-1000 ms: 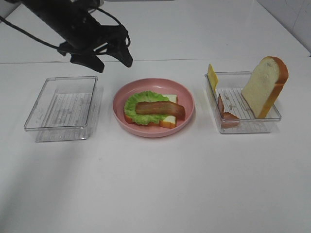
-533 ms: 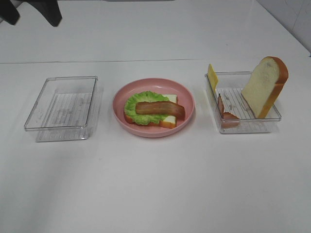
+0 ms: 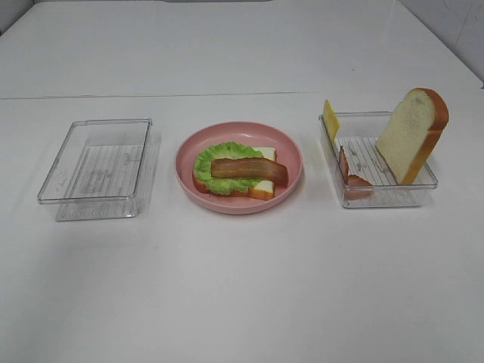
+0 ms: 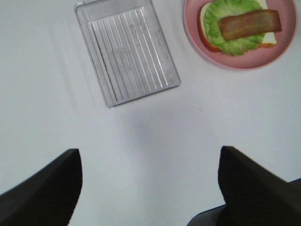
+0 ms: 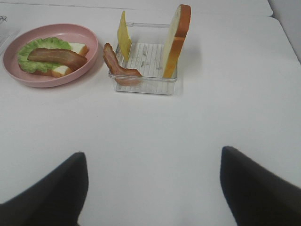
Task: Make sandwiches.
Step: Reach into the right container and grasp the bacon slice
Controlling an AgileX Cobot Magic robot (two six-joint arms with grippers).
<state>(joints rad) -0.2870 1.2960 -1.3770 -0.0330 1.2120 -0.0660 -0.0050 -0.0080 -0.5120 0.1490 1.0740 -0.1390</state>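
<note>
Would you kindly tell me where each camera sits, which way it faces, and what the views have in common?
Exterior high: mounted high, looking down on the empty tray, pink plate and stocked tray; no robot part shows.
Left wrist: on the left arm, looking down past the open left pincer at the empty tray and plate.
Right wrist: on the right arm, angled down past the open right pincer at the plate and stocked tray.
Shared: all three show the plate with the half-built sandwich.
</note>
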